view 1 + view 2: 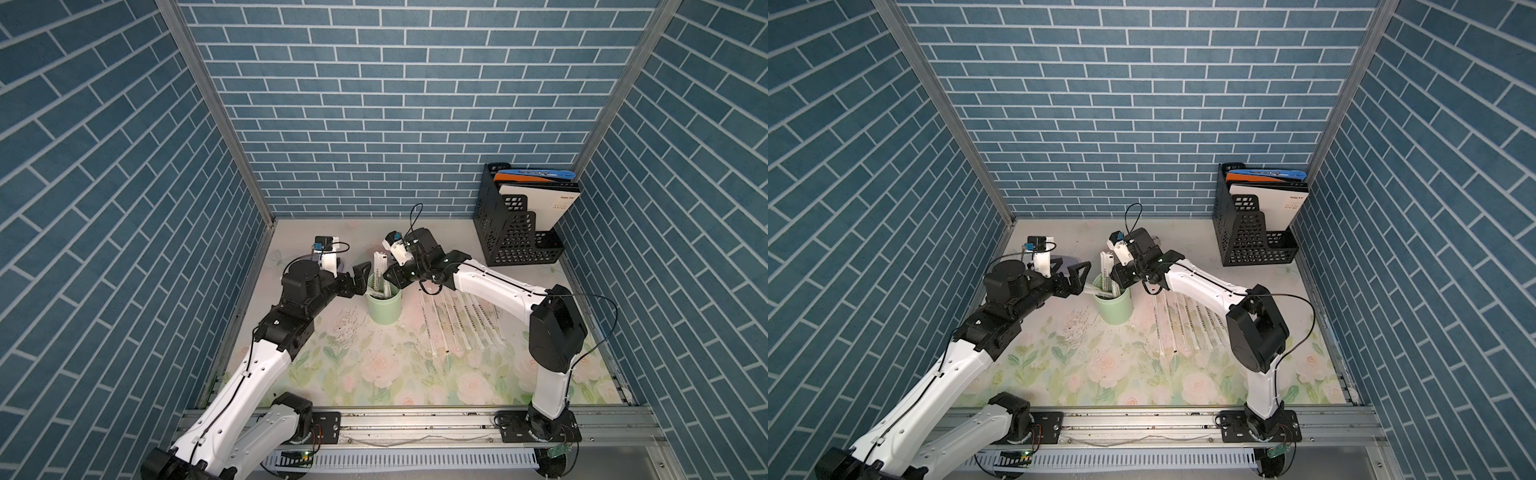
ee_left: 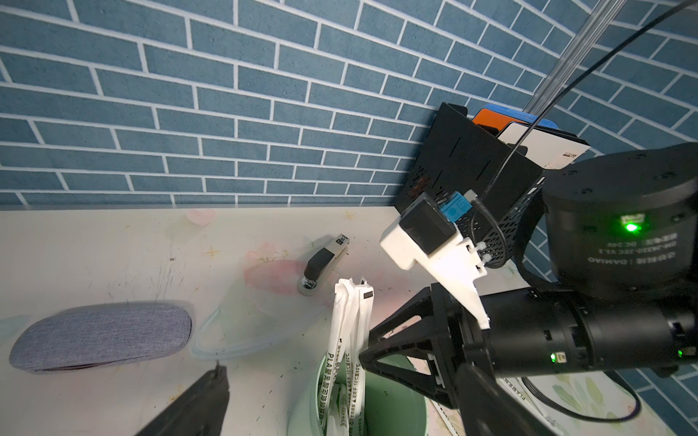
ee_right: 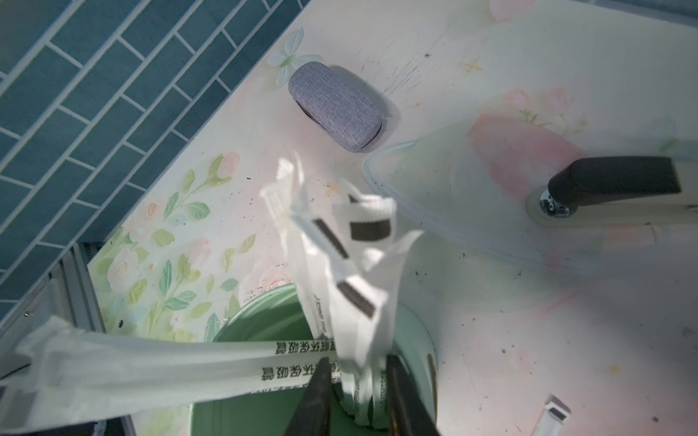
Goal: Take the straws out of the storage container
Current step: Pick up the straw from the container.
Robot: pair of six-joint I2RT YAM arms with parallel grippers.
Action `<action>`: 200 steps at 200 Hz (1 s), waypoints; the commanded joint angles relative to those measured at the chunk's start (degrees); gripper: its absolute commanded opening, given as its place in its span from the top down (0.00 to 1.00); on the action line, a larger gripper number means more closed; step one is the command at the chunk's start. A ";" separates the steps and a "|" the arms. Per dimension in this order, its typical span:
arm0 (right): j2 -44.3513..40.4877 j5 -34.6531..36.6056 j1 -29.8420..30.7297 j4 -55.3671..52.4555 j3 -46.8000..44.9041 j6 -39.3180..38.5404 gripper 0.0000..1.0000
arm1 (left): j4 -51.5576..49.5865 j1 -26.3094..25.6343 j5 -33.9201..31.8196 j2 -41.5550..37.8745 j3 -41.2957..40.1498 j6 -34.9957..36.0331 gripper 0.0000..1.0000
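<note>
Blue brick-pattern walls (image 1: 374, 104) box in a floral table (image 1: 374, 374), and near its middle the storage container (image 1: 384, 309) stands upright. A handful of straws (image 1: 380, 270) stand inside it, tops tipped toward 11 o'clock, while two leaning straws (image 3: 170, 362) sag over the rim toward 9 o'clock. The left jaws stand spread wide just beside that rim at 9 o'clock, grasping nothing. They are probably there to steady the light cup while straws are drawn upward, though contact with it cannot be told. The right jaws reach in from 2 o'clock and dip into the cup's mouth, narrowed on either side of a few upright straws. They sit low on the stems, likely so the paper wrappers do not buckle. Whether the pinch is made I cannot tell. A row of laid-out straws (image 1: 457, 320) lies side by side at the cup's 4 o'clock, within the right arm's easy reach, so the job looks well along. The file holder (image 1: 515, 224) sits clear at 1 o'clock.
</note>
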 commanded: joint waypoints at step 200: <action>-1.23 0.57 0.20 0.29 2.45 0.35 1.00 | -0.04 -0.09 0.40 0.00 1.00 0.37 0.00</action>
